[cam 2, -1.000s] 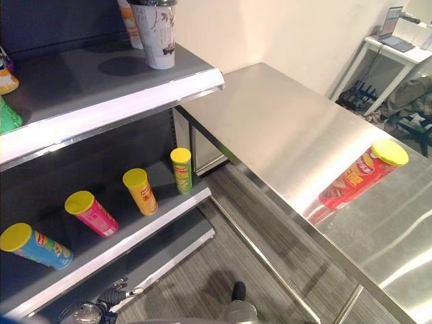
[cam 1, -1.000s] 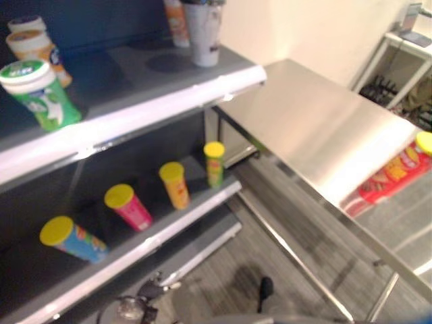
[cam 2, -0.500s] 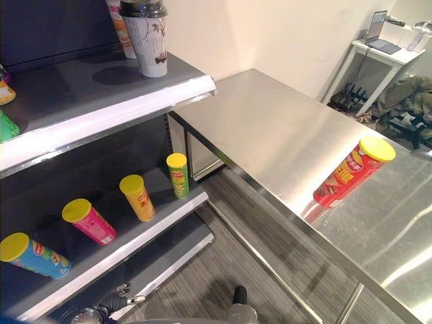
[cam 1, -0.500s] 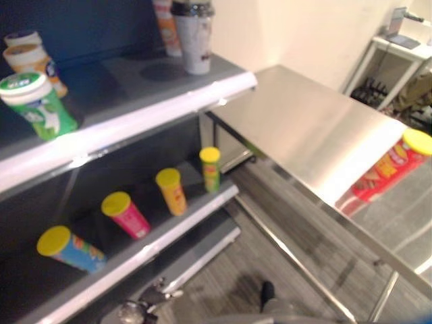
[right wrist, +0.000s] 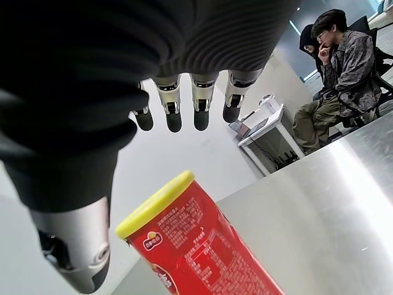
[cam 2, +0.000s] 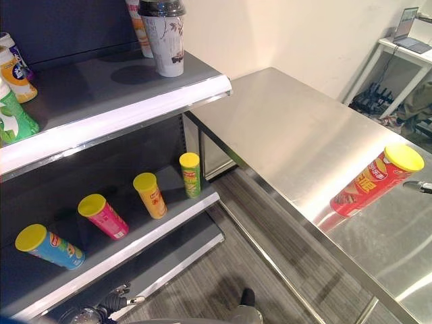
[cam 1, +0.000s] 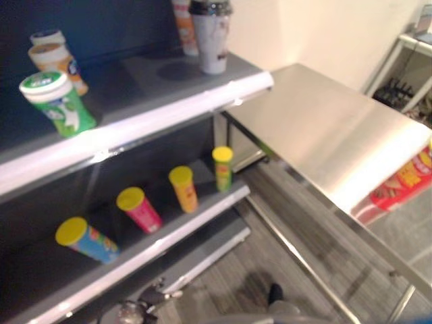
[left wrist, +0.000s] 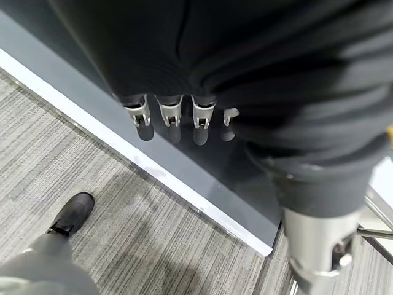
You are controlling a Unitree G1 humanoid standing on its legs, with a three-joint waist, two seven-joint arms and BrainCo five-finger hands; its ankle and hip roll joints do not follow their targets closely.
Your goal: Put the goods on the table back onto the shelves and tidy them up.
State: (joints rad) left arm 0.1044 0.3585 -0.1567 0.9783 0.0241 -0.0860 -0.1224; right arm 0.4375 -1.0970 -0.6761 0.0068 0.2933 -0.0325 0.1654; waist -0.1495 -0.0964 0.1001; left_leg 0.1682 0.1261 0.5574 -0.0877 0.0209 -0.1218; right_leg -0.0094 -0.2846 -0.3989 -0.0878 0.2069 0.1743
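A red chip can (cam 2: 376,181) with a yellow lid stands on the steel table (cam 2: 290,135), near its front right edge. In the right wrist view my right hand (right wrist: 184,104) hovers close beside this red can (right wrist: 196,246), fingers straight and open, not touching it. My left hand (left wrist: 169,114) hangs low beside the shelf's base, open and holding nothing; the left hand (cam 2: 115,300) also shows at the bottom left. On the lower shelf (cam 2: 169,226) stand a green can (cam 2: 190,173), a yellow can (cam 2: 150,194), a pink can (cam 2: 102,216) and a blue can (cam 2: 48,246).
The upper shelf (cam 2: 121,111) carries a white patterned cup (cam 2: 165,37), a green jar (cam 1: 57,101) and orange jars (cam 1: 57,61). A white side table (cam 2: 405,40) stands at the back right. Two seated people (right wrist: 341,67) are beyond the steel table.
The whole picture has shifted a little, so the camera moved. The cans on the shelf and the red can on the table stay where they were.
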